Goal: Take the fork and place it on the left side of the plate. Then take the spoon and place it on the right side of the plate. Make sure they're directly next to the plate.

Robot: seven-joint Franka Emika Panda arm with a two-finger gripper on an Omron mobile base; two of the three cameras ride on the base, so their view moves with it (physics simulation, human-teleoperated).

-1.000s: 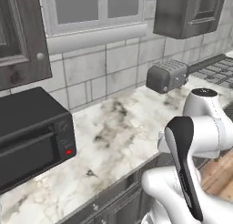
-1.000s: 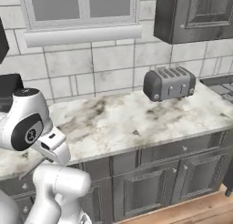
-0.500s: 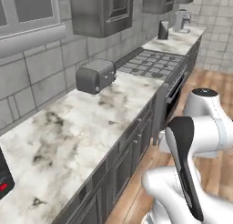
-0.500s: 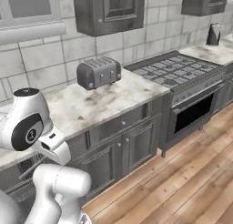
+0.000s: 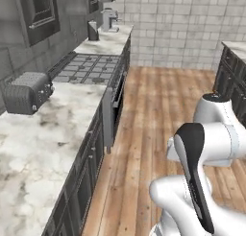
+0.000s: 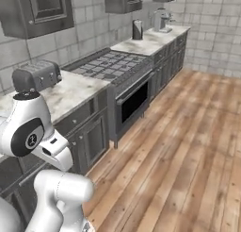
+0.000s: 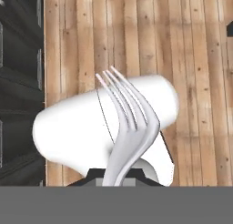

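Note:
The fork [image 7: 129, 127] stands up from the bottom of the hand view, pronged head uppermost, tines fanned toward the upper left. My gripper [image 7: 119, 176] is shut on the fork's handle, with its fingers mostly hidden under the fork. Behind the fork lie part of my white arm and the wooden floor. In both base views my arm is folded close over the base. The plate and the spoon are out of view.
A marble counter [image 5: 43, 134] runs along the left with a grey toaster [image 5: 26, 92], then a stove [image 5: 89, 69] with an oven below. A coffee machine [image 5: 109, 19] stands at the far end. Wooden floor [image 5: 153, 110] spreads ahead, and dark cabinets [image 5: 230, 72] stand at the right.
The whole picture has swung: the base has turned right, away from the window and microwave, toward the stove and the floor. The arm keeps its folded pose with the fork held.

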